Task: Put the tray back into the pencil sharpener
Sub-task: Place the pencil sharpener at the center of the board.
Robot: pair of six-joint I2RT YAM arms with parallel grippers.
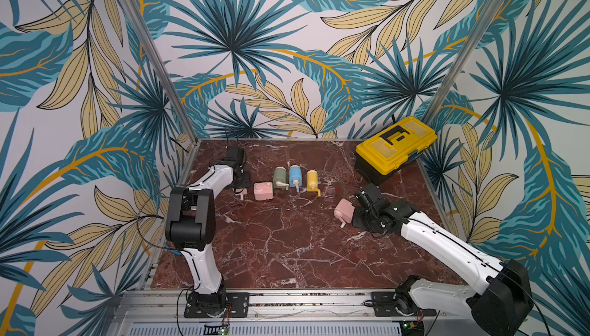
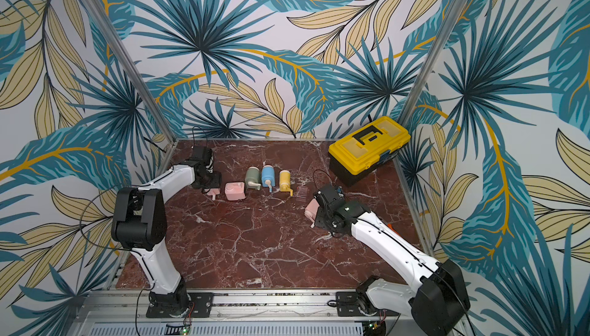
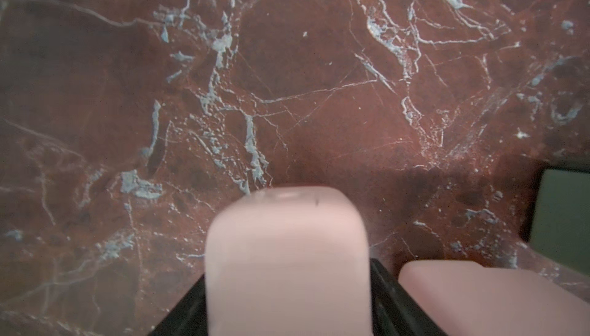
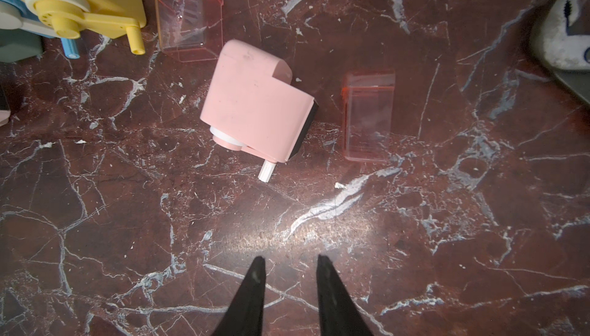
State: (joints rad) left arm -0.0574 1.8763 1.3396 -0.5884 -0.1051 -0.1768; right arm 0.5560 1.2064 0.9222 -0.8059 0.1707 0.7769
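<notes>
The clear tray (image 4: 367, 115) lies on the bench (image 4: 319, 222) just beside the tipped pink sharpener (image 4: 258, 101), the right gripper (image 4: 290, 259) parted and empty, the left gripper (image 1: 240, 188) around another pink sharpener but impossible to read as opening or closing, so a pinch on the tray's slick walls may slip or shove the unbraced sharpener askew

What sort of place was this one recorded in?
Likely a staged robot test cell: leaf-printed wall panels between bare aluminium frame posts, a red marble-patterned tabletop, and two white-and-black robot arms bolted to a metal front rail.
</notes>
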